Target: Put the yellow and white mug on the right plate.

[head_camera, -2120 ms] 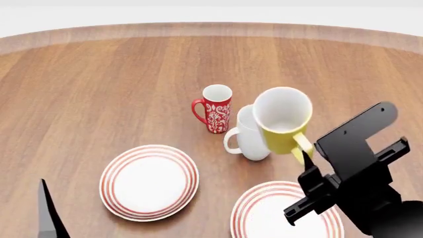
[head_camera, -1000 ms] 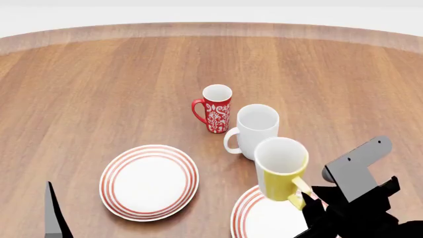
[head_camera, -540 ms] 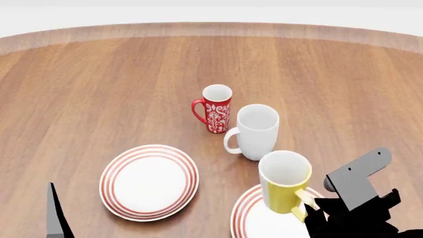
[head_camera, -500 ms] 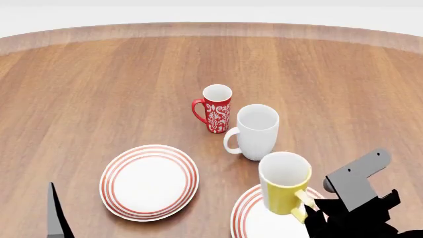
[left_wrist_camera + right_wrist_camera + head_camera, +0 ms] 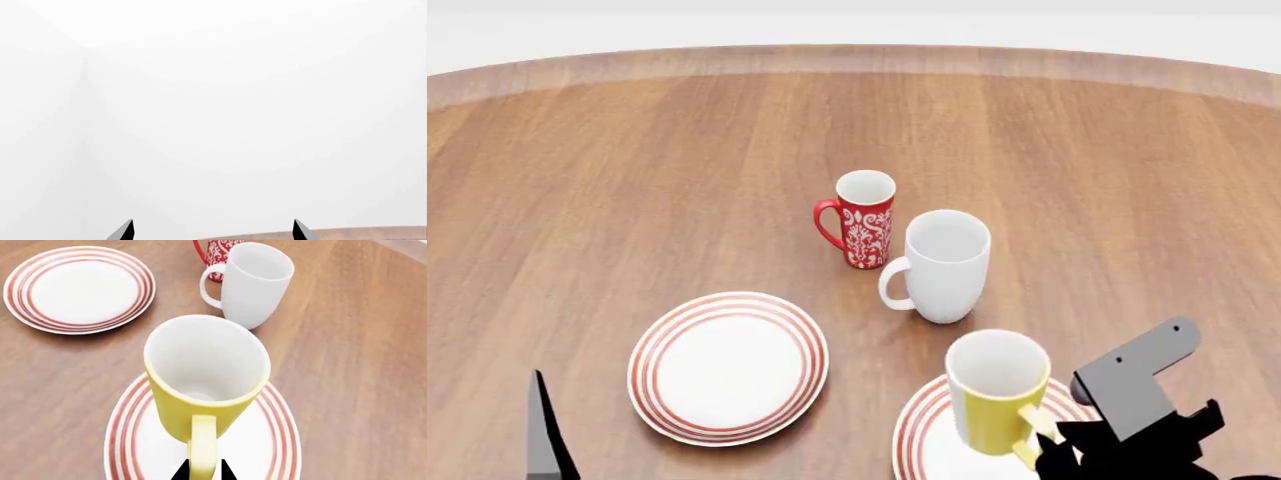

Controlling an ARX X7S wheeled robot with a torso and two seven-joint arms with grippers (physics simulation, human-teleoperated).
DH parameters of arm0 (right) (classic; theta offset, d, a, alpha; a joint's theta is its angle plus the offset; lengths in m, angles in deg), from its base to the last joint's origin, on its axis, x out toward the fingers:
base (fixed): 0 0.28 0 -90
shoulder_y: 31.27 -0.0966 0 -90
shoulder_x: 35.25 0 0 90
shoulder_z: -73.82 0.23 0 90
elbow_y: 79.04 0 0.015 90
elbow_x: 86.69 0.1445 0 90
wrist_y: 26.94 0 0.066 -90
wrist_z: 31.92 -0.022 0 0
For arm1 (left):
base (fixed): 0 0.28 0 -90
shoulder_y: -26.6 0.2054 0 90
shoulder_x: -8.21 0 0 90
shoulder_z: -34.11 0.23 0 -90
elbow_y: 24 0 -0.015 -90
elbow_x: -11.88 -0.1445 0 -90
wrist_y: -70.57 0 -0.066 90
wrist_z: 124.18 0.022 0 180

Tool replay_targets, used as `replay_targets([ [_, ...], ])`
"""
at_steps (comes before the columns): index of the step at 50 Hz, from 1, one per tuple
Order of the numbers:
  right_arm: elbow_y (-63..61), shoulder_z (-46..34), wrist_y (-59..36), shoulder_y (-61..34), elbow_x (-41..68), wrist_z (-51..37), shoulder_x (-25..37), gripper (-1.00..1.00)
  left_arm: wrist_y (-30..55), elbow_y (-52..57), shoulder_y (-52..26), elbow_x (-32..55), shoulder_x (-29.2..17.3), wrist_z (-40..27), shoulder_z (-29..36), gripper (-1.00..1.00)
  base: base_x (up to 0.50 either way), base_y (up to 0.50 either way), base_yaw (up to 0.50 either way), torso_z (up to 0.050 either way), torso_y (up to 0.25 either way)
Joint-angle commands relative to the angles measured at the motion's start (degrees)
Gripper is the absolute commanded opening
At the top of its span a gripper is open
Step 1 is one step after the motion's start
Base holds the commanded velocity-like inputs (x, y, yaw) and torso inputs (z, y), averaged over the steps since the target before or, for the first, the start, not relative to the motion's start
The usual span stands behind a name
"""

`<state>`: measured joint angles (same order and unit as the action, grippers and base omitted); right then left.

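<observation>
Mug: glossy yellow mug with white inside (image 5: 203,385), upright over the right red-ringed white plate (image 5: 280,432), contact unclear.
Right gripper (image 5: 201,471): clamped on its handle.
Left gripper (image 5: 212,231): spread, empty.
Advice: lower straight, base flat, then release.

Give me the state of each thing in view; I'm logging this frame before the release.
yellow and white mug: upright, empty, held by its handle over the right plate.
right plate: flat on the table, under the mug.
left plate: flat, bare.
white mug: upright, empty.
red mug: upright.
right gripper: shut on the mug's handle.
left gripper: open, empty.
</observation>
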<state>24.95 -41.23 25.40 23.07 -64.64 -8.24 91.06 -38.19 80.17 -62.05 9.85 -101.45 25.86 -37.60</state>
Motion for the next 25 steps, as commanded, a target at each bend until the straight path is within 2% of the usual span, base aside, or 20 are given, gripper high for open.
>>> replay_targets([
  [1,0.73,0.86,0.59,-0.19,-1.72,1.05,-1.43,-1.00,-0.30,-0.12,-0.09,-0.35,1.01,1.19,-1.31,1.00,0.00,0.00,0.00,0.000,0.000],
  [25,3.36,-0.85,1.90,-0.30,-2.93,1.35,-2.34,-1.00,-0.58,-0.79,-0.28,-0.32,0.78,0.89,-0.77,1.00,0.00,0.00,0.00,0.000,0.000],
])
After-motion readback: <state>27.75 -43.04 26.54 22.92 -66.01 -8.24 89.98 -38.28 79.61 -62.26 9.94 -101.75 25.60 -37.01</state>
